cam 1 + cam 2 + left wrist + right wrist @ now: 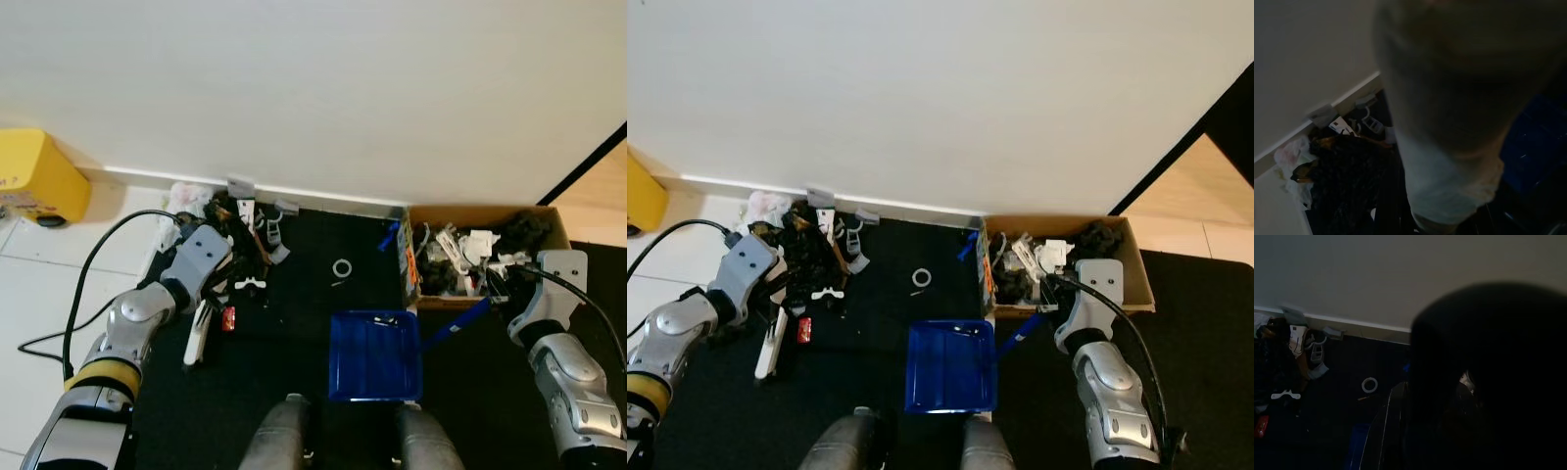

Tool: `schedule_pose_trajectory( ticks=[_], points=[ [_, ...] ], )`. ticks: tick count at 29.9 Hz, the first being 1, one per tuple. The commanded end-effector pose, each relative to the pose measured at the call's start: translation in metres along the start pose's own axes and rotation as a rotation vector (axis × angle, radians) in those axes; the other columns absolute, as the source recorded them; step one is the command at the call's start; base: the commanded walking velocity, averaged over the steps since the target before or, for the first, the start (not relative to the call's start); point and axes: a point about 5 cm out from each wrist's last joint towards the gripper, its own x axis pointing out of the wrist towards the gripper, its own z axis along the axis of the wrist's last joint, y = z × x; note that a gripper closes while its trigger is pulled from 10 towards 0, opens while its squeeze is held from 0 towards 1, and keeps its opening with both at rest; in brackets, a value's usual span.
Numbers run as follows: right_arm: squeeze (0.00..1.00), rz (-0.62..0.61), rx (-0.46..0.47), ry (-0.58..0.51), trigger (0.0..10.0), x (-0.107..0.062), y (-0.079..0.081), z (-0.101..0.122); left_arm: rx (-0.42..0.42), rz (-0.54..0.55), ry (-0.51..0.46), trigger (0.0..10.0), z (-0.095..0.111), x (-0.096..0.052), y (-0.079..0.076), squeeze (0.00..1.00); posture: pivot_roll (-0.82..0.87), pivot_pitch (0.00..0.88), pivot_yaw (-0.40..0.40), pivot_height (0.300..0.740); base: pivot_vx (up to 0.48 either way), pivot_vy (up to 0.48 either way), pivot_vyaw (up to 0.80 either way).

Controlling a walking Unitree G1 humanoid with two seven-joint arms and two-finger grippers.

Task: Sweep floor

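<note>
1. A yellow box [34, 178] sits on the pale tile floor [39, 294] at the far left, against the white wall [313, 88].
2. The left arm reaches forward over the edge of the black mat [313, 294]. A black cable [83, 284] loops along it.
3. The left gripper [211, 294] is at the near edge of a heap of litter [230, 235]. A white brush [199, 333] lies along the mat directly under the wrist, its head pointing back toward the robot. The wrist block hides the fingers, so I cannot tell whether they are spread, pressed together or pinching the brush.
4. The litter lies against the skirting board: crumpled white paper, dark scraps, grey plastic pieces, a white clip. A small red item [228, 317] lies just beside the brush. The left wrist view is dim and shows the same heap [1347, 166] by the wall.
5. A small white ring [342, 267] lies alone on the mat, between the heap and the cardboard box.
6. A blue dustpan [375, 354] rests flat on the mat in front of the robot's legs. Its blue handle [456, 323] angles up and right toward the right arm.
7. An open cardboard box [485, 217], packed with black and white scraps, stands against the wall just right of the dustpan.
8. The right gripper [505, 294] is at the end of the dustpan handle, by the front of the box. Its fingers are hidden, so its grip cannot be told. The right wrist view is largely dark. The white ring [1369, 385] and the litter [1298, 352] can be made out there.
</note>
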Motion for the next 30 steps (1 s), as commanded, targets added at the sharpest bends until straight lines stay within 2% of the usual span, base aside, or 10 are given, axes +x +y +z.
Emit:
schedule_pose_trajectory(
  ticks=[1,4,5,6,11,17,19,26,27,30],
  points=[
    [0.0,-0.025,-0.004,0.03,10.0,-0.006,-0.005,-0.005,-0.094,-0.014,0.091,10.0,-0.026,-0.01,-0.011,0.0,0.02,0.352,0.006,0.74,0.0,0.0,0.0],
    [0.0,-0.026,-0.005,0.028,10.0,-0.007,-0.006,-0.004,-0.173,-0.016,0.053,10.0,-0.024,-0.006,-0.015,0.0,0.01,0.356,0.002,0.74,0.0,0.0,0.0],
    [0.0,-0.029,-0.005,0.032,10.0,-0.007,-0.007,-0.005,-0.218,-0.016,0.01,10.0,-0.019,-0.001,-0.015,0.0,0.01,0.356,0.0,0.74,0.0,0.0,0.0],
    [0.0,-0.029,-0.005,0.032,10.0,-0.007,-0.007,-0.005,-0.218,-0.016,0.01,10.0,-0.019,-0.001,-0.015,0.0,0.01,0.356,0.0,0.74,0.0,0.0,0.0],
    [0.0,-0.034,0.004,0.046,10.0,-0.008,-0.008,-0.009,-0.334,-0.068,-0.145,10.0,0.004,0.013,-0.017,0.0,0.03,0.351,0.006,0.74,0.0,0.0,0.0],
    [0.0,-0.026,0.022,0.043,10.0,-0.005,0.0,-0.01,-0.37,-0.17,-0.238,10.0,0.023,0.017,-0.024,0.0,0.05,0.342,0.017,0.74,0.0,0.0,0.0],
    [0.0,-0.026,0.022,0.043,10.0,-0.005,0.0,-0.01,-0.37,-0.17,-0.238,10.0,0.023,0.017,-0.024,0.0,0.05,0.342,0.017,0.74,0.0,0.0,0.0],
    [0.0,-0.004,0.036,0.039,10.0,0.0,0.009,-0.01,-0.383,-0.249,-0.32,10.0,0.044,0.002,-0.018,0.0,0.08,0.334,0.023,0.74,0.0,0.0,0.0],
    [0.0,0.002,0.039,0.039,10.0,0.001,0.012,-0.011,-0.366,-0.246,-0.33,10.0,0.05,-0.006,-0.011,0.0,0.1,0.331,0.025,0.74,0.0,0.0,0.0],
    [0.0,0.008,0.041,0.041,10.0,0.003,0.014,-0.012,-0.341,-0.228,-0.323,10.0,0.051,-0.014,-0.002,0.0,0.1,0.327,0.026,0.74,0.0,0.0,0.0]
  ],
)
